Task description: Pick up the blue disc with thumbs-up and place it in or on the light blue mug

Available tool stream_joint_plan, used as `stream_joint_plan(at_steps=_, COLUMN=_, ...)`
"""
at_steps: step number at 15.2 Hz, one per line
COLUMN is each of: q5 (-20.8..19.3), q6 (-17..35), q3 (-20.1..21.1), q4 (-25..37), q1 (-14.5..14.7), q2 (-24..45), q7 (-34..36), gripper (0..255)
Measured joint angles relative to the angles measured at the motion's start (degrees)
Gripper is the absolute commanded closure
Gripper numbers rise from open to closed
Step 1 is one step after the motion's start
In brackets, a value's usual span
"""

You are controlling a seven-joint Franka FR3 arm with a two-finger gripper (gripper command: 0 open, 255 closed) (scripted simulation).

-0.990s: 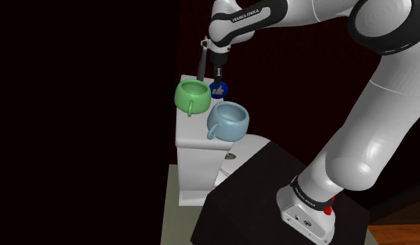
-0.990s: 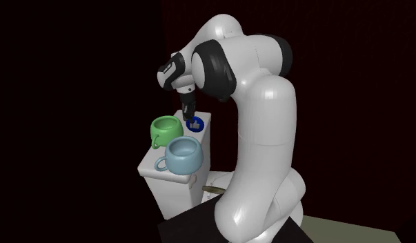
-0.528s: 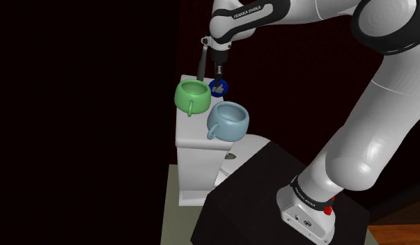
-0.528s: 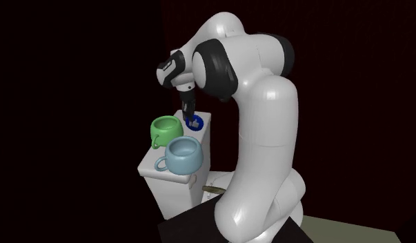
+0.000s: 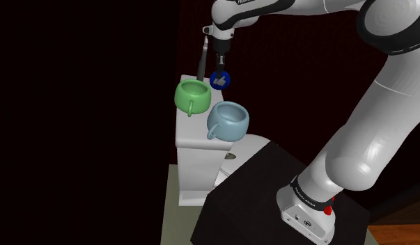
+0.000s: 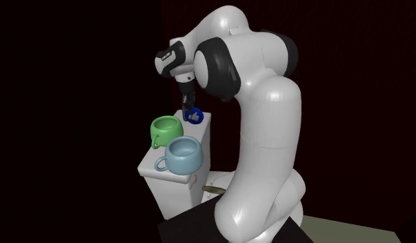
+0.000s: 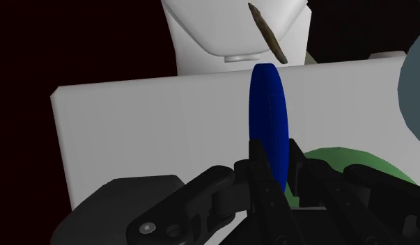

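- You have the blue disc (image 5: 220, 79) (image 6: 194, 115) (image 7: 269, 129) standing on edge in the air, above the far part of the white block's top. Its pale thumbs-up mark faces the shoulder camera.
- The gripper (image 5: 219, 71) (image 6: 190, 109) (image 7: 276, 163) is clamped on the disc. In the wrist view you can see a black finger pressed against each flat face, with the disc rising edge-on between them.
- The gripper points straight down from the white arm, which reaches in from the shoulder view's upper right.
- The green mug (image 5: 193, 95) (image 6: 166, 128) (image 7: 337, 156) sits nearest the disc, just below it and toward the shoulder view's left, upright with its handle facing the near side.
- The light blue mug (image 5: 228, 119) (image 6: 183, 153) (image 7: 414, 90) stands upright just beside the green one, closer to the stand, with its mouth open upward. The disc is apart from it, higher and farther back.
- Both mugs rest on the white block (image 5: 194, 160) (image 6: 173, 190) (image 7: 152, 125), a tall plain pedestal.
- The black stand (image 5: 250, 188) sits at the shoulder view's lower right, and a black area surrounds the scene.
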Motion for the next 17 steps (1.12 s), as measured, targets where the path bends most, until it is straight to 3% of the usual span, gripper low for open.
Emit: stream_joint_plan(at_steps=17, q5=-0.1, q6=-12.3, q3=0.0, q4=10.4, q1=0.1, q2=-1.9, q7=-0.7, gripper=255)
